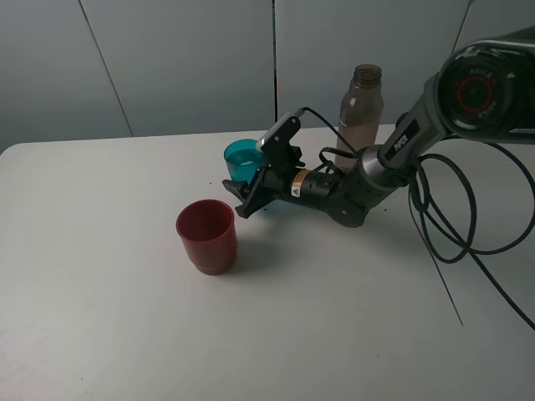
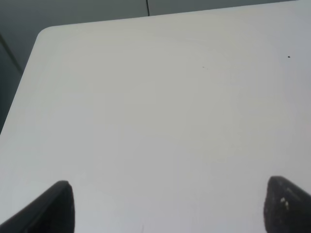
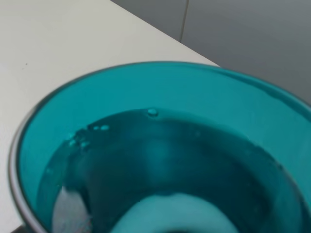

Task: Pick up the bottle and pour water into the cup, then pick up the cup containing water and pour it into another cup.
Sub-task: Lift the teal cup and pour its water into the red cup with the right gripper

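Clamping the teal cup from the side, the right gripper has its jaws drawn in narrow against the tumbler's wall. The right wrist view is filled by the cup's open mouth, with water standing in it and a few bubbles at the edge. The cup stands upright near the far edge of the table, about midway along it, and I cannot tell whether its base is on the surface or just off it. The move ahead, as I judge it, turns on one relation: the red cup stands near the held cup, toward the front edge and a little toward the left edge, mouth up and apart from the gripper, so the carry is short and the tilt should go that way. The right arm is the nearer by far. The left gripper hangs over bare table with its jaws wide and nothing between them, and it does not appear in the high view. The bottle stands upright and uncapped by the far edge, behind the right arm toward the right edge. By count: one bottle, two cups (one teal, one red) and two grippers.
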{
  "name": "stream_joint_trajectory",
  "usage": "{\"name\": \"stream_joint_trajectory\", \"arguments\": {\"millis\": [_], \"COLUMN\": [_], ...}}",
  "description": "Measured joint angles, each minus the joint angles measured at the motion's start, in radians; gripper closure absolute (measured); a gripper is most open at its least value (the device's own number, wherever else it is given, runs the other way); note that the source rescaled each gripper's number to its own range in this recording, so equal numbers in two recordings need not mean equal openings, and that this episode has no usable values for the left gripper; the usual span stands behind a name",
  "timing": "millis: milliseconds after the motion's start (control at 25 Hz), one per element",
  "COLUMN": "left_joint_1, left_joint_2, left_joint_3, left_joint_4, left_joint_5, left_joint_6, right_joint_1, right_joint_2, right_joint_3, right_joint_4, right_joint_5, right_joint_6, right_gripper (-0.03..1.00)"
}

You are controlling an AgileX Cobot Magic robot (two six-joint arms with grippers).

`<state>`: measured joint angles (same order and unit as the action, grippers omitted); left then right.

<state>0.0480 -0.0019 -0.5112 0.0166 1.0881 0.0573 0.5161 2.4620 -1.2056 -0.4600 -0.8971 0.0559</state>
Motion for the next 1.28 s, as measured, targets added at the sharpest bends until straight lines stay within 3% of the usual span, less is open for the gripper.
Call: {"name": "stream_joint_trajectory", "arguments": {"millis": [280, 680, 1280], "left_joint_1": [0.000, 0.000, 0.000], "left_joint_2": [0.000, 0.000, 0.000], "left_joint_3": [0.000, 0.000, 0.000], "left_joint_4": [0.000, 0.000, 0.000], "left_joint_5": [0.000, 0.000, 0.000], "left_joint_6": [0.000, 0.000, 0.000], "right_joint_1": [-0.008, -0.008, 0.017], "right_joint_2": [-0.072, -0.274, -0.442], "right_joint_3": [0.012, 0.155, 0.254], "right_joint_4": [-0.053, -0.109, -0.132], "right_joint_5": [0.052, 0.081, 0.216], "right_joint_6": [0.035, 0.049, -0.138], "right_gripper": [0.94, 0.94, 0.95]}}
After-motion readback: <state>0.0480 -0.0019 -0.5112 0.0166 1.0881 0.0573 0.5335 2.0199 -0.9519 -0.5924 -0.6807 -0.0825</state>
